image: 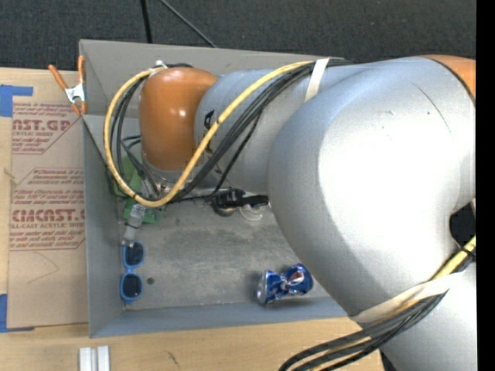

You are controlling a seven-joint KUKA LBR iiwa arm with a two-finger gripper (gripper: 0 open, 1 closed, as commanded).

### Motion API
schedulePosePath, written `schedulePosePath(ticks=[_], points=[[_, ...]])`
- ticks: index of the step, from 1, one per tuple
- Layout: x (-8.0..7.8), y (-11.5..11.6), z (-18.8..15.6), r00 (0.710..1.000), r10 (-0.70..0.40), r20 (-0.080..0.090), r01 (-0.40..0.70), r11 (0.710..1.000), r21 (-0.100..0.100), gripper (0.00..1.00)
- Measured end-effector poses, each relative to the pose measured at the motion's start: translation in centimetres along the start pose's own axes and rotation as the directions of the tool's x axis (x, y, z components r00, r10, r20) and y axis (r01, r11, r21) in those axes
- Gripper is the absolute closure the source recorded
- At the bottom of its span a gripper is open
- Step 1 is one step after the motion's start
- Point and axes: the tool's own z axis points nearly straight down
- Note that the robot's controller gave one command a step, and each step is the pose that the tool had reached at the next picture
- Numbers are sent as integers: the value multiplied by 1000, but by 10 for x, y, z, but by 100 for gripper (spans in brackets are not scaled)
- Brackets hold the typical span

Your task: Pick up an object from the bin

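My arm (363, 176) covers most of the bin (100, 230), and its bulk could scrape the rim if I swing carelessly. My claw (136, 212) hangs under the orange wrist cover (172, 114) against the wall on the view's left. I cannot tell whether it is spread or pressed together. A crushed blue can (284, 283) lies well apart. Blue sunglasses (131, 269) lie near and could snag. A green thing (130, 188) sits nearest, and I might pin it to the wall.

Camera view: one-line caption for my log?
Arm reaches into the grey bin's left side, over a green item; blue sunglasses and a crushed blue can lie nearby.
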Motion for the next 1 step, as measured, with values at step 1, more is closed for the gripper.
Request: schedulePosePath(ticks=[1], points=[[4,-2,21,997,78,13,-78,997,-9,0]])
